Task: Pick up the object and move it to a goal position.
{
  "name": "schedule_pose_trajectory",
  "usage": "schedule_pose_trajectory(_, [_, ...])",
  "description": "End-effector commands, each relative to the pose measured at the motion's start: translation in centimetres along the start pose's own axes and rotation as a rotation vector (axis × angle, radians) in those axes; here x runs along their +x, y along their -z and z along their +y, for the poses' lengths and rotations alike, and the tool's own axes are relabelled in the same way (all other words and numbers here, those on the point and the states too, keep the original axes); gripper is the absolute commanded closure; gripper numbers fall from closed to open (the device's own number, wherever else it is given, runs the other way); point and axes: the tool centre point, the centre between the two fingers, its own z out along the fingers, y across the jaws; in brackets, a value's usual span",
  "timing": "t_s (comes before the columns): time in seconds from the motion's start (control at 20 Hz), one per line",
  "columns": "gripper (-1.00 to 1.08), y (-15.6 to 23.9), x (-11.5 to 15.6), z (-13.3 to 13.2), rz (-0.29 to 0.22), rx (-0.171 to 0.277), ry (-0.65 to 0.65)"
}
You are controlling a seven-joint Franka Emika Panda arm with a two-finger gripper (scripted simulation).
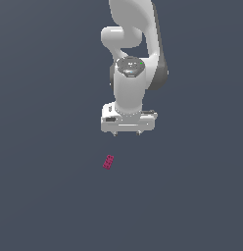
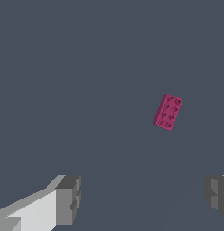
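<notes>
The object, a tiny magenta-pink studded brick (image 1: 108, 162), lies flat on the dark grey floor. In the exterior view it sits below my white gripper (image 1: 126, 133) and a little toward that view's left. My gripper hangs apart from it, open, with nothing between its short fingertips. The wrist view shows the brick (image 2: 167, 112) clearly, studs up and slightly turned, ahead of my two grey fingertips (image 2: 68, 198), which stand wide apart around the gripper's middle (image 2: 143, 196).
A plain dark grey surface (image 1: 45, 196) fills both views. The white arm (image 1: 135, 39) rises from the gripper toward the top of the exterior view. No other objects or goal marker show.
</notes>
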Motion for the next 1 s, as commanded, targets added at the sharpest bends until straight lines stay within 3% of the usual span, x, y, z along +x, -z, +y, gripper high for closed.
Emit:
schedule_pose_trajectory(0.0, [-0.92, 0.0, 0.0, 0.0, 0.000, 0.000, 0.000])
schedule_pose_trajectory(0.95, [-0.92, 0.8, 0.9, 0.4, 0.022, 0.011, -0.059])
